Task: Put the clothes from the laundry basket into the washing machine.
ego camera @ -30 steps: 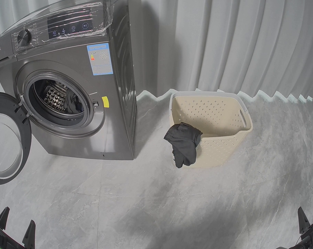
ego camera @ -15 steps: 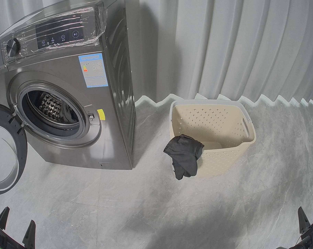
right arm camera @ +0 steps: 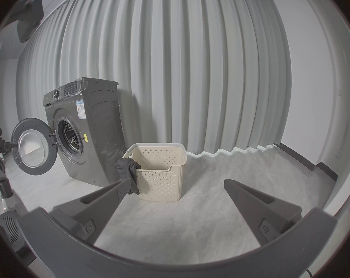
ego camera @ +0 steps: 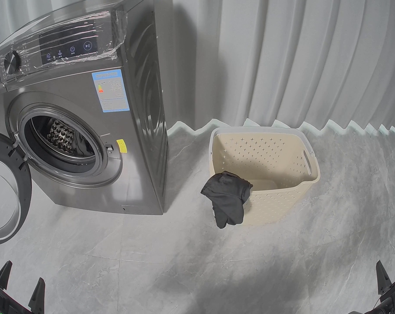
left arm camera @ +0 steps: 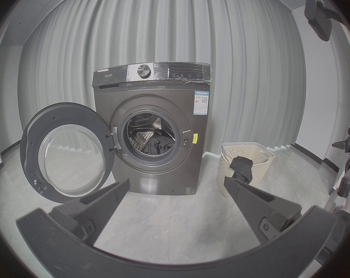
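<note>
1. Open grey floor fronts the grey metal washing machine, upper left, its round door agape, and the cream perforated plastic laundry basket, centre-right.
2. A black cloth garment hangs lengthwise down the basket's near-left rim.
3. The left tool and right tool are both spread wide.

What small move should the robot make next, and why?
Probably advance the right gripper, jaws open and empty, toward the black garment draped over the near rim of the laundry basket. It is the only piece I can see there, the gripper is far from it, and the washing machine door already stands open.
</note>
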Controlling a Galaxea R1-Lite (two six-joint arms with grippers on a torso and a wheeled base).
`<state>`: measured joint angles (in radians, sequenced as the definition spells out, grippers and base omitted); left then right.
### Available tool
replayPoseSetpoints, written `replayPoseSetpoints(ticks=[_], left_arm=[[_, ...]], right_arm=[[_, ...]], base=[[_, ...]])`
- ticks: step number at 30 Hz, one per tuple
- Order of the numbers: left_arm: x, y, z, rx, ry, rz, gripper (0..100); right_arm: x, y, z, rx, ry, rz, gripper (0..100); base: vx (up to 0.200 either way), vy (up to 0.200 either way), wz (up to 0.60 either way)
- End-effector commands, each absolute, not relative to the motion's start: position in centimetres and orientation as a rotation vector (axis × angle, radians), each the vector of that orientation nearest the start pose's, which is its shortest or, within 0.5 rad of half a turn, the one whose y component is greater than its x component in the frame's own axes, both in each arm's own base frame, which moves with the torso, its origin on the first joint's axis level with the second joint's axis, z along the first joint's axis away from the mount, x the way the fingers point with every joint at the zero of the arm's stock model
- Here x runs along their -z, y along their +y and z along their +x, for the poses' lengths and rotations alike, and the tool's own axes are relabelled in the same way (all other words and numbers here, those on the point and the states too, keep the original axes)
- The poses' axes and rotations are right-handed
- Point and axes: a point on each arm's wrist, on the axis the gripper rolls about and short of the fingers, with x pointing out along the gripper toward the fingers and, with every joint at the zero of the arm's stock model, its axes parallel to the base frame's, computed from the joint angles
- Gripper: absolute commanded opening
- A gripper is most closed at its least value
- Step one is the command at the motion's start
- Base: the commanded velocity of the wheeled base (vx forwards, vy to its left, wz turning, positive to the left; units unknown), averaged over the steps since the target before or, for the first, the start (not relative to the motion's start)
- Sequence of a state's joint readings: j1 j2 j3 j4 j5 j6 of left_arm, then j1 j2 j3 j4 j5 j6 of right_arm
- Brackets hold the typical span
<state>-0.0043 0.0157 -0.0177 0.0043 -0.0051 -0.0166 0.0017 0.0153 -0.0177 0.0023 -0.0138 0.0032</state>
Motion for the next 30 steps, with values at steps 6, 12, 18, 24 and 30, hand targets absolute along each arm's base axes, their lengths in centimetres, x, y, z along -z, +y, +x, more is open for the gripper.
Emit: replayPoseSetpoints(ticks=[6,12,18,24,30], left_arm=[[-7.5,0.0,-2.3,0.012,0.003,-0.018,100],[-7.5,0.0,-2.3,0.009,0.003,-0.009,100],[-7.5,0.0,-2.3,0.011,0.003,-0.014,100],[-7.5,0.0,-2.3,0.014,0.003,-0.011,100],[-7.5,0.0,-2.3,0.012,0.003,-0.021,100]], right_arm=[[-7.6,0.0,-2.3,0.012,0.0,0.002,100],[-7.6,0.0,-2.3,0.017,0.001,0.006,100],[-12.6,0.0,-3.8,0.0,-0.233,0.003,100],[-15.3,0.2,-1.4,-0.089,-0.017,0.002,100],[-15.5,0.5,2.8,-0.242,0.229,0.023,100]], base=[[0.0,0.0,0.0],[0.1,0.0,0.0],[0.2,0.0,0.0],[0.1,0.0,0.0],[0.0,0.0,0.0]])
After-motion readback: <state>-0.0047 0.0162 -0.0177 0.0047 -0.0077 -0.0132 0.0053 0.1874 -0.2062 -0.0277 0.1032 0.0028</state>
